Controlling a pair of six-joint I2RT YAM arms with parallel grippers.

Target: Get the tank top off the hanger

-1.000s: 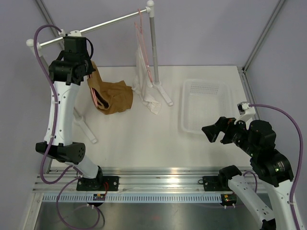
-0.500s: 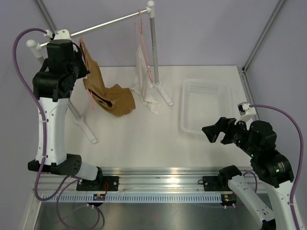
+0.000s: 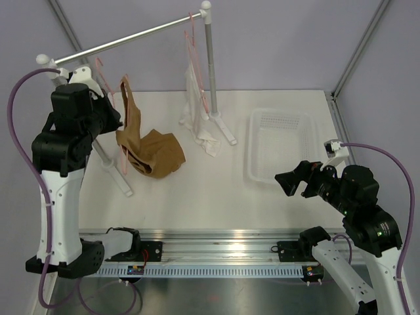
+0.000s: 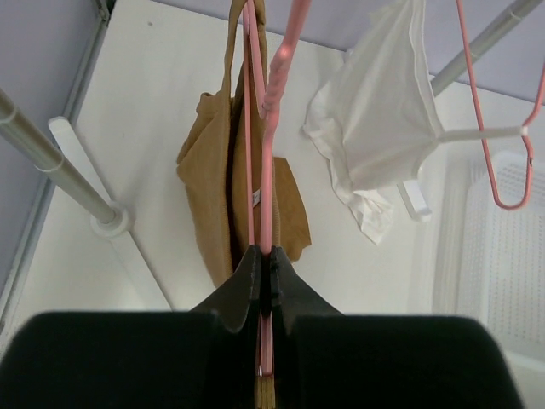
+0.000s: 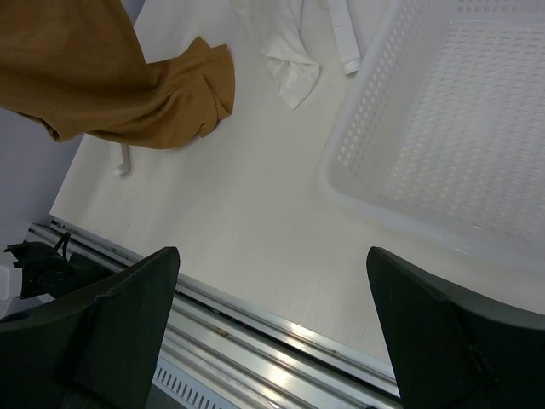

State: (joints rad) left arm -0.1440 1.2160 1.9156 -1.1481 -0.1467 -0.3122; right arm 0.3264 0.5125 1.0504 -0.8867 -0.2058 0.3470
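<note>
The pink wire hanger (image 4: 266,170) hangs upright with the brown tank top (image 4: 209,170) draped on it. My left gripper (image 4: 262,256) is shut on the hanger's wire. In the top view the left gripper (image 3: 110,108) holds it up at the left by the rack's post, and the tank top (image 3: 154,154) droops from the hanger (image 3: 122,161) with its lower part bunched on the table. My right gripper (image 3: 289,183) stands open and holds nothing, held up at the right near the basket. The right wrist view shows this gripper (image 5: 272,256) over bare table, with the tank top (image 5: 102,77) far off.
A clothes rack with a metal rod (image 3: 131,39) and an upright post (image 3: 210,59) spans the back left. A white garment (image 3: 197,111) hangs there on another pink hanger (image 4: 490,145), trailing onto the table. A white plastic basket (image 3: 252,147) sits at the right.
The left arm has swung up and toward the near side, carrying the hanger and tank top away from the rod. The right arm has not moved.
</note>
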